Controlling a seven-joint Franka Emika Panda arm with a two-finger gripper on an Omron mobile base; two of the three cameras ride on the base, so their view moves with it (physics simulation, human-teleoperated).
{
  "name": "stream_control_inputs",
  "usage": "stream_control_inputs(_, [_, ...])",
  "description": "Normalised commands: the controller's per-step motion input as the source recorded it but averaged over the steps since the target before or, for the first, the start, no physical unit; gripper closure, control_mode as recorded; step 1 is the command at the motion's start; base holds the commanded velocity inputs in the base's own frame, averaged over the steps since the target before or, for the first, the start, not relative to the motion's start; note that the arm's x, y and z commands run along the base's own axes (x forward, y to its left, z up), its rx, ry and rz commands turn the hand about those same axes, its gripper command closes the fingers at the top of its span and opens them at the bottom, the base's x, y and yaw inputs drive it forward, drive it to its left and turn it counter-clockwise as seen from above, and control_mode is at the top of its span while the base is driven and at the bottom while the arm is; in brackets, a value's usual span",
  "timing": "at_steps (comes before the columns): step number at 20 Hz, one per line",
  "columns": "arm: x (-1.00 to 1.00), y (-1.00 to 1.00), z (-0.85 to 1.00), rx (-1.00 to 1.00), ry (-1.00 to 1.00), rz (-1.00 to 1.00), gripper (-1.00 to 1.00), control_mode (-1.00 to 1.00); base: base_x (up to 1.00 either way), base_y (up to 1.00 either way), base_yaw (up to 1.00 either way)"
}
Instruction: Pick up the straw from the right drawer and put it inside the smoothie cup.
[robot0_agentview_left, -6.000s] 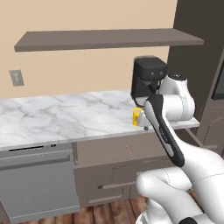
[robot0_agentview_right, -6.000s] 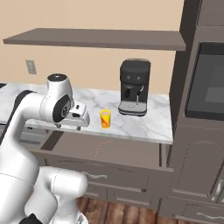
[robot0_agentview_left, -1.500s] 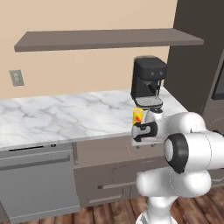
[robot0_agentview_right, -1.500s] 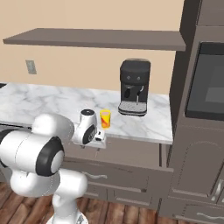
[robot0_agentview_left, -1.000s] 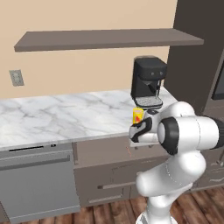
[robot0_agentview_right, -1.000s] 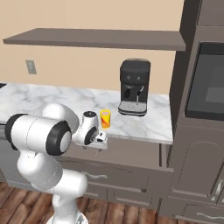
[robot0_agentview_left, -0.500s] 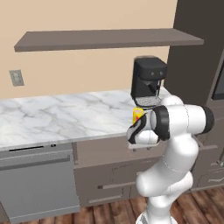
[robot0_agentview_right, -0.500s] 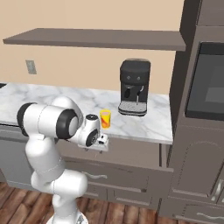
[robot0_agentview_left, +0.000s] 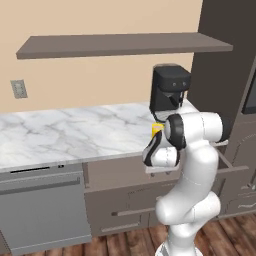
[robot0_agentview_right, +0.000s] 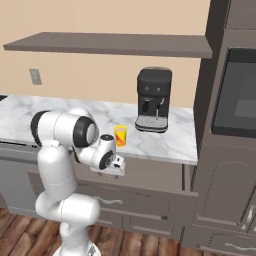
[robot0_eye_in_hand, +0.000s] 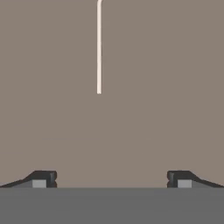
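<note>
Lying flat on right drawer (robot0_eye_in_hand: 166, 87) floor: straw (robot0_eye_in_hand: 99, 48), pale thin stick, untouched. Smoothie cup (robot0_agentview_right: 120, 135) upright on marble counter (robot0_agentview_right: 170, 140) near front edge, contents not visible. Arm folded low, gripper (robot0_eye_in_hand: 111, 179) pointing down into drawer, fingers wide apart, gripping nothing. Red mark on cup unreadable.

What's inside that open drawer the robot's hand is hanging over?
A thin straw lies on the right drawer's bare brown floor, ahead of the open gripper. The arm covers part of the drawer's interior in both base views.
</note>
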Motion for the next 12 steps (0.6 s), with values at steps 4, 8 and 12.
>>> stream_control_inputs(4, [0.05, 0.00, -0.21, 0.00, 0.05, 0.00, -1.00, -1.00, 0.00, 0.00, 0.00])
stream_control_inputs(8, [0.01, 0.00, -0.27, 0.00, 0.05, 0.00, -1.00, -1.00, 0.00, 0.00, 0.00])
stream_control_inputs(12, [-0.03, 0.00, -0.26, 0.00, 0.09, 0.00, -1.00, -1.00, 0.00, 0.00, 0.00])
